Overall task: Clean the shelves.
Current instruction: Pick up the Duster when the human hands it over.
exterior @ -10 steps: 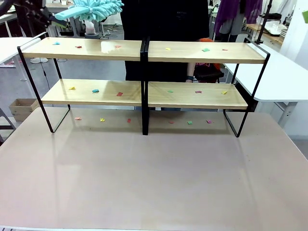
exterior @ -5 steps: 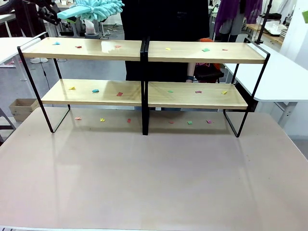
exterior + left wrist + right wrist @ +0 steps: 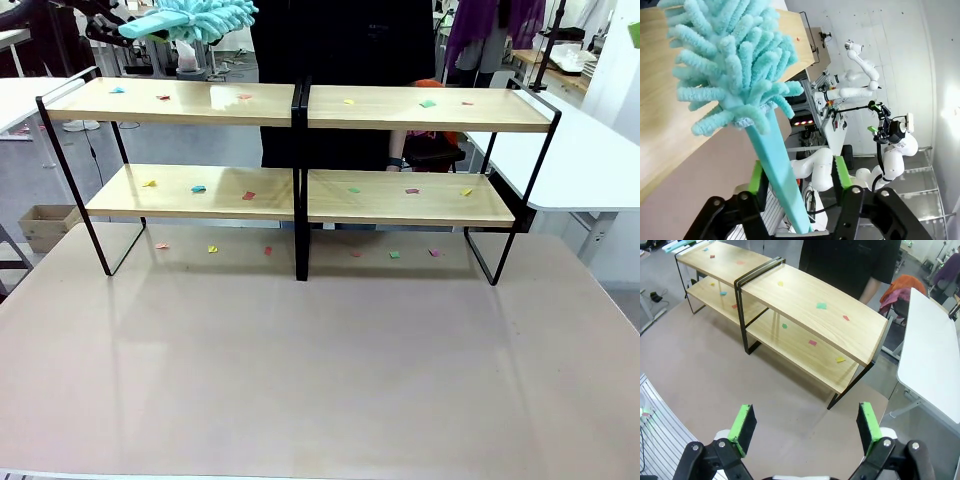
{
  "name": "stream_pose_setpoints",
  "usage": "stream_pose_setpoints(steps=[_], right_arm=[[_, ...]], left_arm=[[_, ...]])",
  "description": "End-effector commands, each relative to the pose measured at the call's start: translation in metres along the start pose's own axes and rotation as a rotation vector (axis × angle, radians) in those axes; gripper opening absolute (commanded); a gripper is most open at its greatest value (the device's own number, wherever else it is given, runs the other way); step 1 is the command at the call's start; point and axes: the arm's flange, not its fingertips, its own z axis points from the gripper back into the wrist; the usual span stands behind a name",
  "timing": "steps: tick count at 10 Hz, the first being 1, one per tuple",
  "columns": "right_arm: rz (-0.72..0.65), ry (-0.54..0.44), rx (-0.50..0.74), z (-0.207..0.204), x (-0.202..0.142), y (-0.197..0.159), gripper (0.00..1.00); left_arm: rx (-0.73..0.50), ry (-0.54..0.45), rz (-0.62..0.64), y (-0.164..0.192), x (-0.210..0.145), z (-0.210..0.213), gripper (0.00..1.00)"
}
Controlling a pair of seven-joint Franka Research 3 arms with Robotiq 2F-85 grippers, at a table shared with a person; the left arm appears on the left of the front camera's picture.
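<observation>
the teal duster is between the left gripper's open fingers, above the left end of the shelves at the far side of the counter. sweeping is judged not yet begun; closing the left gripper on the duster's handle is being called for. the right gripper is being held open. counted: four boards, twelve paper scraps on them, six beneath.

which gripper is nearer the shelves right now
Left. The left gripper is open around the duster's handle just above the top left end of the shelves. The right gripper hangs over the table in front of them, jaws open.
</observation>
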Motion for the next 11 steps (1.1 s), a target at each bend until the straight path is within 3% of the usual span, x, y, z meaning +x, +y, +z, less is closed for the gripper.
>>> stream_pose_setpoints(steps=[1, 8, 11], right_arm=[[-0.001, -0.002, 0.009, 0.0, 0.0, -0.001, 1.0], [-0.001, -0.002, 0.009, 0.0, 0.0, -0.001, 1.0], [-0.001, -0.002, 0.009, 0.0, 0.0, -0.001, 1.0]], left_arm=[[0.008, 0.024, -0.022, 0.001, 0.004, 0.003, 0.0], [0.015, 0.006, -0.039, 0.001, 0.003, 0.002, 0.0], [0.058, -0.001, -0.151, -0.023, -0.017, 0.041, 0.0]])
